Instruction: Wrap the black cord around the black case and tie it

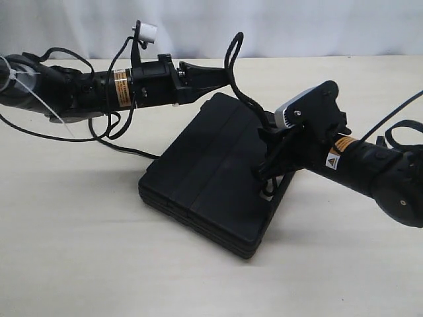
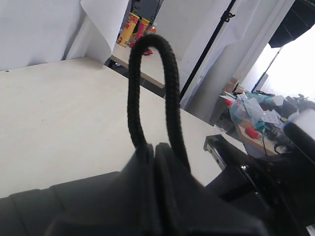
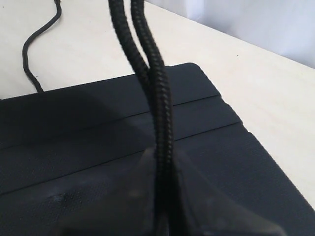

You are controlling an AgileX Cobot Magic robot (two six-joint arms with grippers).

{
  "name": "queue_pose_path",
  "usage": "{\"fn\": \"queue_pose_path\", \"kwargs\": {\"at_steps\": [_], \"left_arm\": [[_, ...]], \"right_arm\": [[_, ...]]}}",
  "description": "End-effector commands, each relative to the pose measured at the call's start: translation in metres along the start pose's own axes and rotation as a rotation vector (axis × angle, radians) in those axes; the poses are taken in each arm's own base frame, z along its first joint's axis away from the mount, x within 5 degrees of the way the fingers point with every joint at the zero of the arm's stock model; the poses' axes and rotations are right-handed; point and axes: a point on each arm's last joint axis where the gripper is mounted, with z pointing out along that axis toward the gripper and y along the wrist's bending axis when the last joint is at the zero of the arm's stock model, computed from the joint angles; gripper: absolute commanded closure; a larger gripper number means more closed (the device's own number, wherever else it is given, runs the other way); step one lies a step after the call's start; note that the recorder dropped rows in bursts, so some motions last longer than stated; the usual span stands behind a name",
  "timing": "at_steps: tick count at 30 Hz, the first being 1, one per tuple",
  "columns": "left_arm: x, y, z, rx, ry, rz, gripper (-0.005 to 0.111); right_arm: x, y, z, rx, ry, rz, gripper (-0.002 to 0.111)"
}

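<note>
**A:** Pinching what, that right tool (image 3: 162, 156)?

**B:** Two strands of the thin black braided cord (image 3: 156, 98), side by side. They are clamped tight between its tips and run straight out from them, away from the wrist.

**A:** And directly beneath it?

**B:** The flat rectangular matte black plastic case (image 3: 98, 142), ribbed across its face. It lies flat on the pale cream counter (image 3: 256, 73). The tool hangs over the case edge nearest its own arm. Its tips are clear of the lid.

**A:** Farther out along the cord?

**B:** The strands rise off the right tool, pass above the case's far corner and meet the left tool (image 2: 155, 147). That one is clenched on the cord too. A rounded loop stands up past its tips, bent over on itself.

**A:** Is the left tool over the case?

**B:** Near its far corner, held above the counter. In the exterior view it looks clear of the case.

**A:** So where does the cord sit against the case?

**B:** Part of it stretches through the air between the two tools, above the lid. It is not yet wrapped round the case.

**A:** Anything past that?

**B:** A thin black line (image 3: 29, 59) snakes over the counter beyond the case, on the left tool's side. Cord tail or robot cable, I cannot tell.
</note>
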Motion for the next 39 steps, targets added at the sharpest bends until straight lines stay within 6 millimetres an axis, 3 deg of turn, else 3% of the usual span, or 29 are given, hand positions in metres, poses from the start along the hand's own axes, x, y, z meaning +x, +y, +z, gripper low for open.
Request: {"fn": "queue_pose_path", "kwargs": {"at_steps": [1, 15, 24, 28, 34, 39], "left_arm": [[-0.004, -0.005, 0.004, 0.020, -0.009, -0.012, 0.107], [-0.020, -0.034, 0.033, 0.119, -0.012, 0.064, 0.107], [-0.001, -0.030, 0.051, -0.081, 0.127, 0.137, 0.107], [0.002, -0.016, 0.049, -0.244, 0.163, 0.113, 0.107], [-0.003, -0.013, 0.044, -0.264, 0.173, 0.152, 0.107], [-0.033, 0.004, 0.008, -0.399, 0.210, 0.190, 0.107]], "right_arm": [[-0.003, 0.000, 0.000, 0.003, -0.021, 0.002, 0.104], [-0.003, 0.000, 0.000, 0.003, -0.020, 0.002, 0.104], [-0.003, 0.000, 0.000, 0.003, -0.020, 0.002, 0.104], [-0.003, 0.000, 0.000, 0.003, -0.020, 0.002, 0.104], [-0.003, 0.000, 0.000, 0.003, -0.018, 0.002, 0.104], [-0.003, 0.000, 0.000, 0.003, -0.013, 0.002, 0.104]]}}
